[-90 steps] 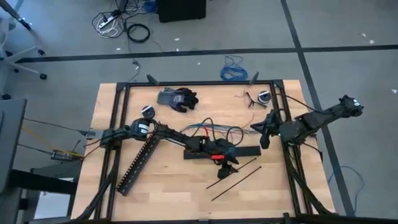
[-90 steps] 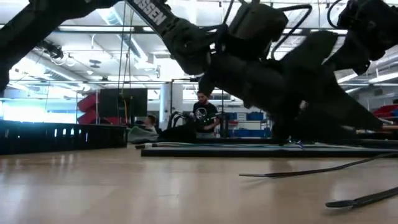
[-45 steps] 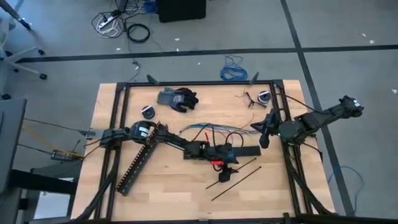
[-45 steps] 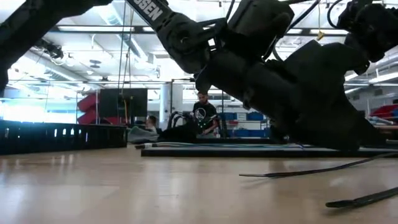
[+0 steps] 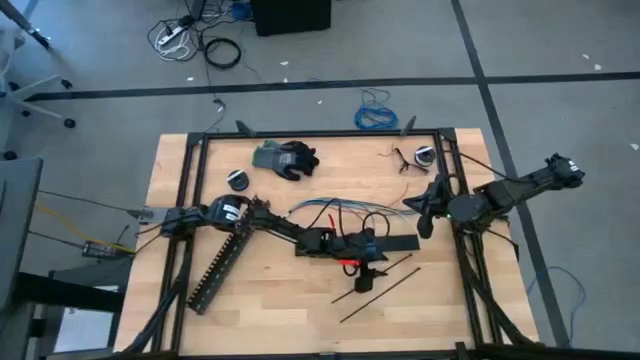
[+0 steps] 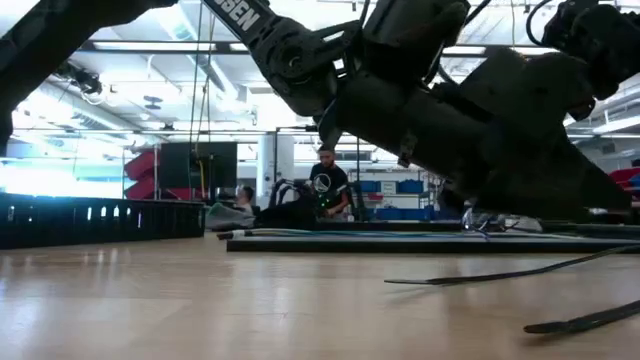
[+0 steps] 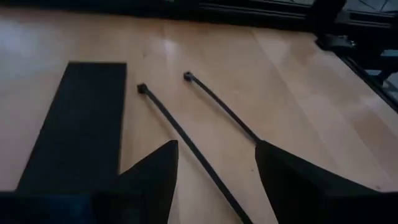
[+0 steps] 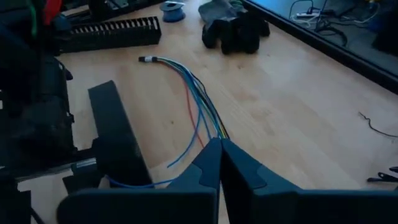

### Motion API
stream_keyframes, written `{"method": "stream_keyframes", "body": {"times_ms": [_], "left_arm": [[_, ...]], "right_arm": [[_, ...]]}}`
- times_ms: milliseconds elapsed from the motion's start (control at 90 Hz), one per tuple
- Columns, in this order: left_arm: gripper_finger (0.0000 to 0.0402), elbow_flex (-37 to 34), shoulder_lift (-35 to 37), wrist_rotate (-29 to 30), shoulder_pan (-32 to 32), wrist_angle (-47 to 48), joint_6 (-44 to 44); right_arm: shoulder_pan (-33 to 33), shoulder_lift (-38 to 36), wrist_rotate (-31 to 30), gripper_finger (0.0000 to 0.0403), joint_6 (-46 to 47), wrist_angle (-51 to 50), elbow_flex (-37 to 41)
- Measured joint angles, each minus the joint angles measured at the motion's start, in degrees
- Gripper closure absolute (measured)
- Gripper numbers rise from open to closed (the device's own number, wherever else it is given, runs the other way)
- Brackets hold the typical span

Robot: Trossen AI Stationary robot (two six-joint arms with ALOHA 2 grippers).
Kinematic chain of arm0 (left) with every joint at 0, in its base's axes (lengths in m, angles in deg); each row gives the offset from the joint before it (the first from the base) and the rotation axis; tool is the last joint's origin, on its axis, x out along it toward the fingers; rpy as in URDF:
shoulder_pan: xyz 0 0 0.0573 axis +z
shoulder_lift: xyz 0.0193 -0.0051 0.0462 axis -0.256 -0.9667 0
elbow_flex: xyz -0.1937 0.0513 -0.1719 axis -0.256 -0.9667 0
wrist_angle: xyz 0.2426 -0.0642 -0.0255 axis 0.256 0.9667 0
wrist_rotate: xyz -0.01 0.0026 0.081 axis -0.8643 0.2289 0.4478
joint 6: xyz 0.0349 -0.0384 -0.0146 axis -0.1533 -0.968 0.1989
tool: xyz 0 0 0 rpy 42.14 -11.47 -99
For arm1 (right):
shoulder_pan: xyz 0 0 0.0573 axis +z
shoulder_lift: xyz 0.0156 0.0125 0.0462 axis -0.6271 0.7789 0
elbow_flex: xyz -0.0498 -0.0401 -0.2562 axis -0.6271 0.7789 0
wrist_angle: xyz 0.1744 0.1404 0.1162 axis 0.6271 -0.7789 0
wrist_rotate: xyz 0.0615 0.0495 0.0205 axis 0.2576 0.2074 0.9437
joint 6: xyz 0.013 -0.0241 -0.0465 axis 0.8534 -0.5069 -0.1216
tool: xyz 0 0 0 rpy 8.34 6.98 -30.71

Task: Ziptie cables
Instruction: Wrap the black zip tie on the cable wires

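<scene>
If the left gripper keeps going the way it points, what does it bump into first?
Probably a ziptie: the open left gripper points down at the table, one strip running between its fingers. Depth is hard to judge.

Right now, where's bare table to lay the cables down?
Bare wood lies between the slotted duct and the zipties, below the left gripper. Another patch lies between the glove and the right gripper. The middle, around the cables and flat bar, is crowded.

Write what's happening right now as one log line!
left gripper: open, over thin black plastic zipties | right gripper: shut, near coloured wire bundle | zipties: on table
</scene>
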Motion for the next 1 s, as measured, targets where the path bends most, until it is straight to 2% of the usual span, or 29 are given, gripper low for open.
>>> {"method": "stream_keyframes", "body": {"times_ms": [533,1000], "left_arm": [[0.0194,0.31,-4.41,3.28,-0.5,-0.64,1.46],[0.0215,2.33,-4.35,0.35,-2.08,4.81,1.81]], "right_arm": [[0.02,0.0,0.01,0.0399,0.91,0.49,0.0],[0.02,0.0,0.03,0.0399,-0.14,0.17,0.0]]}}
